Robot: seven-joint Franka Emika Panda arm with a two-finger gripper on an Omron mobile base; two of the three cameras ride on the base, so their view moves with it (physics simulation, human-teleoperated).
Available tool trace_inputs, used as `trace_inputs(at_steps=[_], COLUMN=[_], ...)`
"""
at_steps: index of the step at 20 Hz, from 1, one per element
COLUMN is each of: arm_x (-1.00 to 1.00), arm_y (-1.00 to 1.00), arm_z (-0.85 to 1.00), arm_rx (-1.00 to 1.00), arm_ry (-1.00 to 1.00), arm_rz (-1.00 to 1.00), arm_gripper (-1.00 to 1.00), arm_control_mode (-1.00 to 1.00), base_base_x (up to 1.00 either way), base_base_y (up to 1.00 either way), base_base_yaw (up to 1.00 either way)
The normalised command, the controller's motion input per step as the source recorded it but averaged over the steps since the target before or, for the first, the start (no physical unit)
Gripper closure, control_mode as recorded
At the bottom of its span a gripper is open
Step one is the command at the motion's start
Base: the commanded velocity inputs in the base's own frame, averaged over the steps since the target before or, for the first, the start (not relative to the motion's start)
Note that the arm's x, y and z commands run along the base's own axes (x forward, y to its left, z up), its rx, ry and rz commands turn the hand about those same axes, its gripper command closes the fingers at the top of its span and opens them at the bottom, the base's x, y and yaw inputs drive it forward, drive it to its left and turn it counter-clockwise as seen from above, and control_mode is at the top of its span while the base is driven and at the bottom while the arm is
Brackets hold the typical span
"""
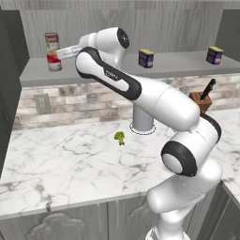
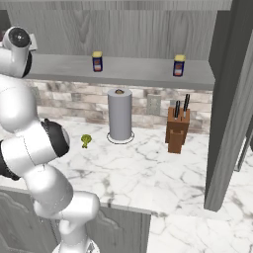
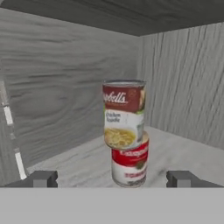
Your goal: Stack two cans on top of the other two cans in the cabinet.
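One pair is stacked: soup can on red can. Two blue cans on the same shelf stand apart; gripper open, empty.

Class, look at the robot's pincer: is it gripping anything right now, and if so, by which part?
Nothing is held. The pincer stands open, its fingertips apart on either side of the two stacked cans on the cabinet shelf, touching neither.

soup can atop lower can
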Motion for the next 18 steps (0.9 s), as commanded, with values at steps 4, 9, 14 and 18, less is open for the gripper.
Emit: trace_inputs(at_steps=[4,9,14,18], arm_x=[-0.37,-0.35,-0.27,-0.16], arm_y=[-0.34,-0.37,-0.42,-0.45], arm_z=[0.00,0.00,0.00,0.00], arm_rx=[0.00,0.00,0.00,0.00], arm_ry=[0.00,0.00,0.02,0.02], arm_rz=[-0.06,-0.07,-0.11,-0.12], arm_gripper=[-1.00,-1.00,-1.00,-1.00], arm_control_mode=[-1.00,-1.00,-1.00,-1.00], base_base_x=[0.00,0.00,0.00,0.00], base_base_y=[0.00,0.00,0.00,0.00], base_base_yaw=[0.00,0.00,0.00,0.00])
